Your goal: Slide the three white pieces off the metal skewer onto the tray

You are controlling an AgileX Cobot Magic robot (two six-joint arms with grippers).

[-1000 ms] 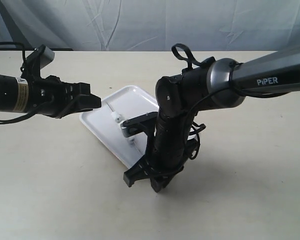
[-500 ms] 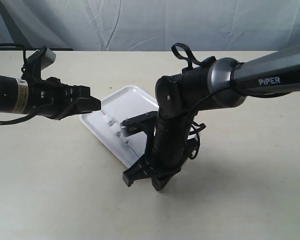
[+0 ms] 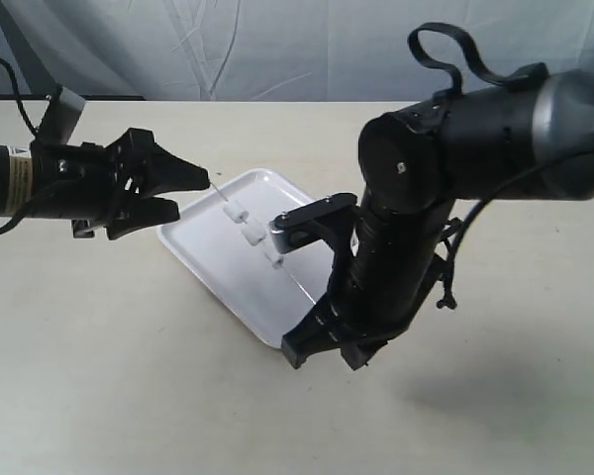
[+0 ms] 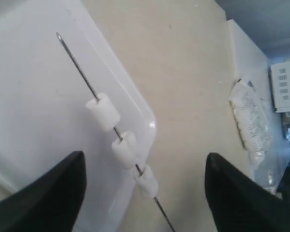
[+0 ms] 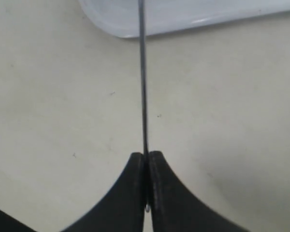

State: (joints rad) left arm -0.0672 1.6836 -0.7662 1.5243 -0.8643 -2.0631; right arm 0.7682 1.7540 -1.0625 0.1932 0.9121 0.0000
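The metal skewer slants above the white tray, with the three white pieces threaded on it in a row. My right gripper is shut on the skewer at its lower end, past the tray's rim. My left gripper stands open by the skewer's upper end. In the left wrist view the skewer and the pieces run between the spread fingers and touch neither. My left gripper holds nothing.
The tray lies at an angle on the beige table. A clear plastic packet and a white box show at the right of the left wrist view. The bulky right arm hangs over the tray's right corner.
My left gripper has opened. The right arm has risen and swung right, lifting the skewer so the three pieces show above the tray.
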